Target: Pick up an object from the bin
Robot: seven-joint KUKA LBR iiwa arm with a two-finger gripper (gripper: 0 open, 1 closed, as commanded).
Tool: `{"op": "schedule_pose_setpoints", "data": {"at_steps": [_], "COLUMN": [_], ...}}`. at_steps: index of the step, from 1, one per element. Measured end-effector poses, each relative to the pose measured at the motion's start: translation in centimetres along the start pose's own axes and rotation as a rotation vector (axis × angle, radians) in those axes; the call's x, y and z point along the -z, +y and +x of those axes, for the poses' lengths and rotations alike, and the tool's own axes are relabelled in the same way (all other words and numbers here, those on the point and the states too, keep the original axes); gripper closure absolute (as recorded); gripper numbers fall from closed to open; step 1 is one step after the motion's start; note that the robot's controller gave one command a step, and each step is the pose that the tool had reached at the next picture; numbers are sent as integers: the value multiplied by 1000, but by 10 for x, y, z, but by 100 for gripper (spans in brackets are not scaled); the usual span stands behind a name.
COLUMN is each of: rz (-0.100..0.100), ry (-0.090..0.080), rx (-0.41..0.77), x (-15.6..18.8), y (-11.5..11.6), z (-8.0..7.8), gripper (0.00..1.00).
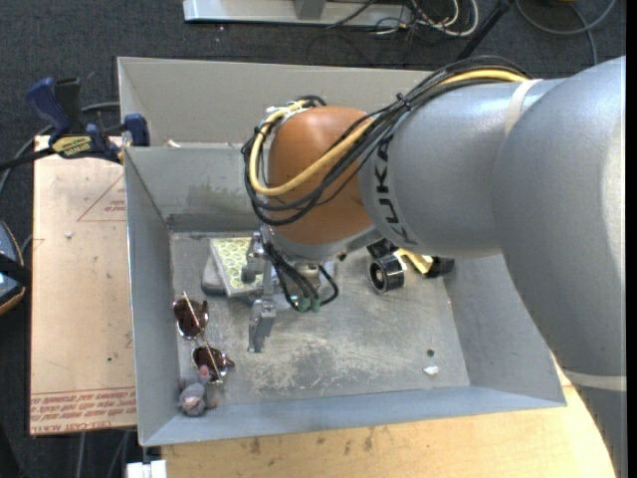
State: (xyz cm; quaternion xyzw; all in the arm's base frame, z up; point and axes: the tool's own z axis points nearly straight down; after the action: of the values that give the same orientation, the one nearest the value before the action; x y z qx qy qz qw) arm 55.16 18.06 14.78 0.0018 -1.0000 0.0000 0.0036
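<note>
one arm (478, 157) low from the right, fingers (257, 335) apart and empty, near the sunglasses (190, 317)

Black "KUKA" lettering runs along the grey arm (498, 167), partly hidden by cables (328, 157).
</note>
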Motion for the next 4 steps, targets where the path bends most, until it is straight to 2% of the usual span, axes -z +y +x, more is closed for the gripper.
{"op": "schedule_pose_setpoints", "data": {"at_steps": [1,2,3,4], "rz": [-1,-7,-8,-2], "ry": [-7,-17,-16,-13], "rx": [-3,-72,-78,-226], "x": [5,-39,-41,-39], "y": [-1,-23,-39,-19], "z": [-2,-47,-63,-61], "gripper": [0,0,0,0]}}
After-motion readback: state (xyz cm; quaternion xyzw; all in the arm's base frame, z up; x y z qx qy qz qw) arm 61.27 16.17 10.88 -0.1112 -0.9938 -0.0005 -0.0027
